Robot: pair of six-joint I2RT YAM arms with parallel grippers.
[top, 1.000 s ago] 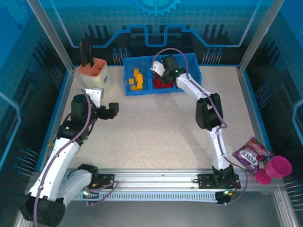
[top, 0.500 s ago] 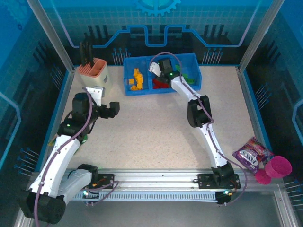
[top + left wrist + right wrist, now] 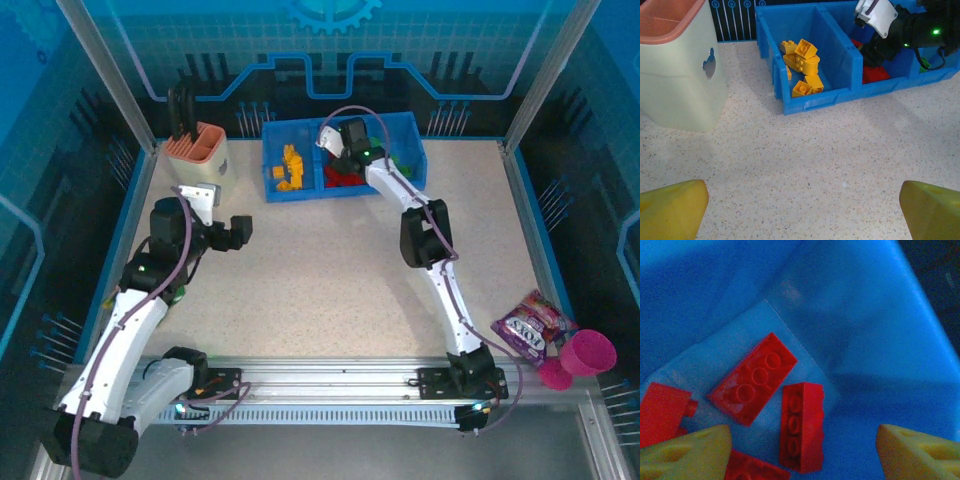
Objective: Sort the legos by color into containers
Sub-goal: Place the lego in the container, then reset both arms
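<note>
The blue tray (image 3: 300,195) stands at the back of the table. Yellow-orange legos (image 3: 288,167) fill its left compartment, red legos (image 3: 345,178) lie in the middle one, and green legos (image 3: 405,165) in the right one. My right gripper (image 3: 345,150) hangs inside the middle compartment. In the right wrist view it (image 3: 802,455) is open; a red lego (image 3: 801,427) lies on its side on the tray floor (image 3: 865,315) between the fingertips, touching neither. Another red lego (image 3: 754,377) lies flat beside it. My left gripper (image 3: 802,210) is open over bare table, well short of the tray (image 3: 812,100).
A cream-and-salmon utensil holder (image 3: 200,155) with black handles stands left of the tray, close to my left gripper (image 3: 240,232). A snack packet (image 3: 530,325) and a pink cup (image 3: 590,352) lie at the near right edge. Blue walls ring the table.
My right gripper has opened inside the middle compartment, and its arm has shifted slightly there. The left arm has stayed still.
</note>
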